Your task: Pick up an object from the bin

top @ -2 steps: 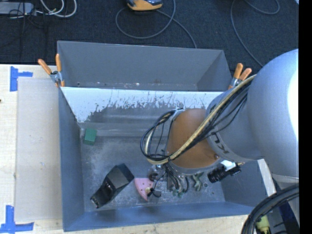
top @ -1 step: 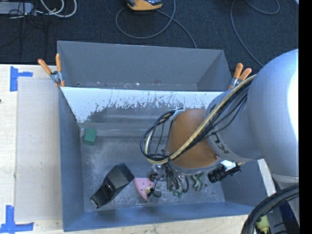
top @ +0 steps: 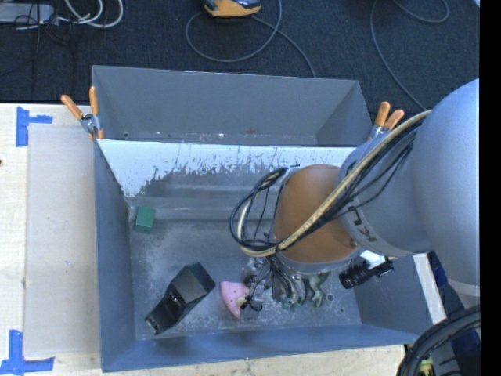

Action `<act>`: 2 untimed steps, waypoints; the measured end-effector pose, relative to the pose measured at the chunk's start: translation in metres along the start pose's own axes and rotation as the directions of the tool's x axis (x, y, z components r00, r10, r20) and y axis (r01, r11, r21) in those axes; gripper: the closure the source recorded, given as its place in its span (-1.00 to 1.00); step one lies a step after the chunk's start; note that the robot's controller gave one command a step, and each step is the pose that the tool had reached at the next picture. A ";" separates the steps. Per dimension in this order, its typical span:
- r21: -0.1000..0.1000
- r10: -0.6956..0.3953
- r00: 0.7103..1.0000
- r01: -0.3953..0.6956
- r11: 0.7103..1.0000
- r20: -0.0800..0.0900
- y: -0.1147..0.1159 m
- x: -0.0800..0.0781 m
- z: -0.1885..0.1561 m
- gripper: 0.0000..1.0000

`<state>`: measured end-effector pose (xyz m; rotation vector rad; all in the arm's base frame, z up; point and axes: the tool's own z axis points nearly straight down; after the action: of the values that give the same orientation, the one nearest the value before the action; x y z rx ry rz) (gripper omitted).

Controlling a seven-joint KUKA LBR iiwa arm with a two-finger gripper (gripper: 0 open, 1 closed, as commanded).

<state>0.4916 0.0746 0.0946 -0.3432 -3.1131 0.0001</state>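
The claw (top: 283, 290) hung low over the near right floor of the bin (top: 227, 124), just beside a small pink lump (top: 232, 296) on its left. Whether it stood apart or together could not be told beneath the cables. To do this step well, it probably needed centring over the pink lump before closing, clear of the near wall. The arm (top: 438, 178) reached in from the right, wrist pointing steeply down. A black angular piece (top: 182, 294) lay further left, a green block (top: 144, 219) farther back.
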 end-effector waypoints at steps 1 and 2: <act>-0.002 0.029 1.000 -0.029 1.000 0.004 -0.001 -0.007 -0.018 1.00; 0.001 0.039 0.999 -0.039 0.999 -0.004 -0.006 0.000 -0.048 1.00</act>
<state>0.4912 0.0686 0.1424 -0.4036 -3.1023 0.0010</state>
